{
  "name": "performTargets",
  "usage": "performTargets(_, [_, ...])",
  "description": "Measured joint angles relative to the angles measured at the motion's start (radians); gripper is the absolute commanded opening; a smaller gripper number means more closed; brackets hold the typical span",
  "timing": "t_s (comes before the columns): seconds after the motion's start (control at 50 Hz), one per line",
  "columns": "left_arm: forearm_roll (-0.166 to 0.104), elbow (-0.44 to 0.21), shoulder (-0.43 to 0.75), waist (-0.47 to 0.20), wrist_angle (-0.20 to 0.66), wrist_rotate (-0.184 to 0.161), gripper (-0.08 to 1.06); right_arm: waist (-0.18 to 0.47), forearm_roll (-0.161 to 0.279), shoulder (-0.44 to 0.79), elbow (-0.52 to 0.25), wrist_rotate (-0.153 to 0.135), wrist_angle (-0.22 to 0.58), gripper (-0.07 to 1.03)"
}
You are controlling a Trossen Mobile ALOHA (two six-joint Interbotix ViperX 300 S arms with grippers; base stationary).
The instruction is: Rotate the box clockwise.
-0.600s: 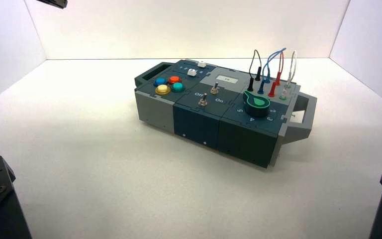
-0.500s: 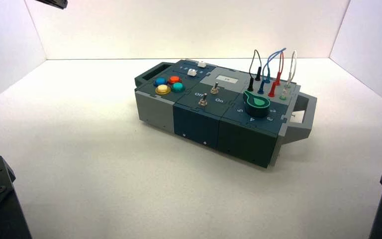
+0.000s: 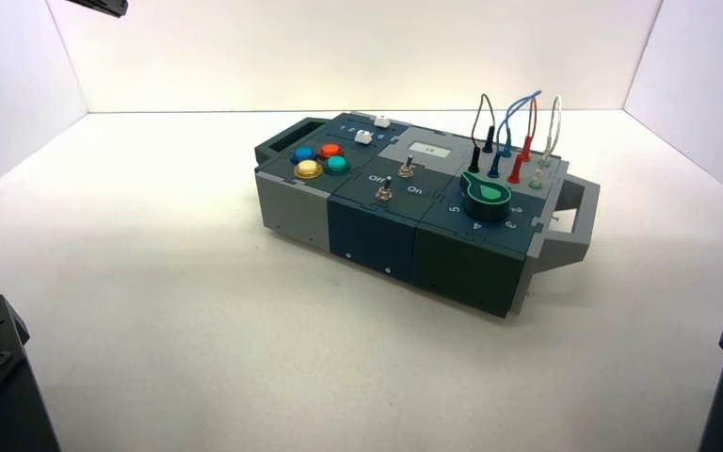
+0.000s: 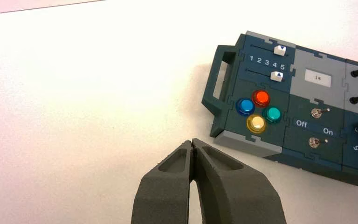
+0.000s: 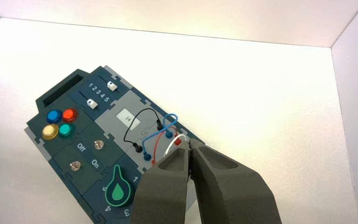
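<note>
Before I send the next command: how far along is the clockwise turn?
The box sits slanted, its wired end nearer the robot than its button end, which could suggest some clockwise turn. Nothing is in hand: the left pincer and right pincer are shut, off the box. How much turning remains, I cannot tell.

the wires (image 3: 501,132) rise behind the dial (image 3: 486,198) on the box (image 3: 372,231)
</note>
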Motion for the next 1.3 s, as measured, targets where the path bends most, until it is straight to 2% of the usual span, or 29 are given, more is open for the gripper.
performTargets(0.34, [-0.002, 0.0, 0.117, 0.002, -0.012, 0.003, -0.03, -0.006, -0.008, 0.023, -0.031, 0.005, 0.003, -0.02])
performTargets(0.6, [-0.003, -0.008, 0.213, -0.008, -0.046, 0.012, -0.03, -0.077, -0.029, 0.115, -0.083, 0.02, -0.014, -0.02])
performTargets(0.84, [-0.002, -0.072, 0.341, -0.069, -0.054, 0.014, -0.03, -0.127, -0.031, 0.247, -0.1, 0.021, -0.043, -0.02])
performTargets(1.0, [-0.002, -0.123, 0.445, -0.104, -0.052, 0.017, -0.03, -0.132, -0.031, 0.322, -0.1, 0.023, -0.067, -0.02])
performTargets(1.3, [0.0, -0.192, 0.624, -0.109, -0.051, 0.075, -0.03, -0.137, -0.031, 0.394, -0.129, 0.023, -0.081, -0.02])
